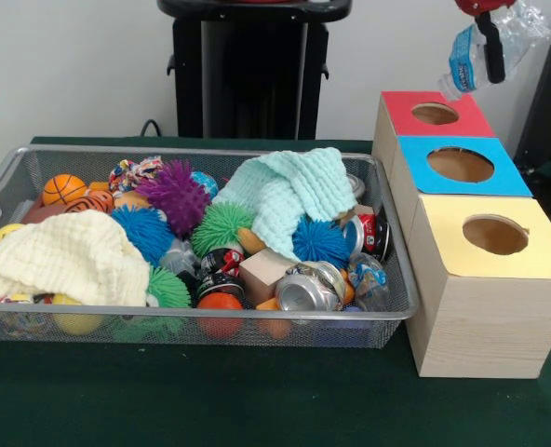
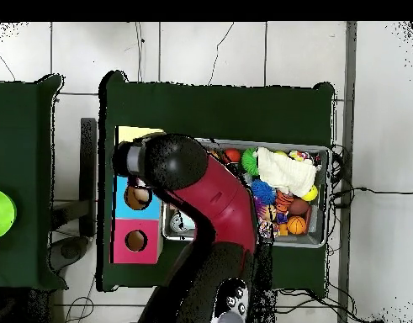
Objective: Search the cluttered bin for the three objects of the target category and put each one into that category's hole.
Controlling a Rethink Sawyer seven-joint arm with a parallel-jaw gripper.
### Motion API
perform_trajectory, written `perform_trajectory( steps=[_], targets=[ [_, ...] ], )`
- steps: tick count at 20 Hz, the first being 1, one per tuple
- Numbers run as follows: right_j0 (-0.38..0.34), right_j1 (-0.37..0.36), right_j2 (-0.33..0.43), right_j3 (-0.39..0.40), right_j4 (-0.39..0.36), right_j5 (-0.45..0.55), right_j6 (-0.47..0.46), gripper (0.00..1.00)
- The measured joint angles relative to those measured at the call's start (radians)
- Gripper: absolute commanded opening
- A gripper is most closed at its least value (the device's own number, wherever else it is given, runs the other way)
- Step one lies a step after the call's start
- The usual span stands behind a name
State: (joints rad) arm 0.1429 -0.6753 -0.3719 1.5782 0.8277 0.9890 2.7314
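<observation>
Clear plastic bottle (image 1: 485, 42) hangs clamped between the fingers of the gripper (image 1: 490, 47), above the blue and yellow boxes. Best to centre it over the hole (image 1: 435, 114) before letting go.

White wall (image 1: 80, 65) behind. Green table (image 1: 210, 400). Overhead: pale tiled floor (image 2: 201, 50), second green table (image 2: 24, 126) alongside, cables (image 2: 361, 192) on floor.

The three box holes are open: red hole (image 1: 435, 114), blue hole (image 1: 461, 165), yellow hole (image 1: 495, 235), nothing on the lids. Bin (image 1: 398, 307) packed w/ clutter; mint cloth (image 1: 289, 196) and cream cloth (image 1: 69, 255) cover parts. Worktop (image 1: 210, 400) strip in front of bin is bare.
</observation>
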Motion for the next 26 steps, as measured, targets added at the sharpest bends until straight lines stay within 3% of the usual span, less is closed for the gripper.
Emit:
perform_trajectory(
  steps=[9,18,26],
  targets=[
    [-0.002,-0.003,0.072,0.021,0.019,-0.019,0.000,0.00],
    [0.014,-0.003,0.069,0.019,-0.043,-0.044,0.000,0.00],
    [0.001,-0.049,0.088,0.054,0.001,-0.121,0.000,0.00]
  ],
)
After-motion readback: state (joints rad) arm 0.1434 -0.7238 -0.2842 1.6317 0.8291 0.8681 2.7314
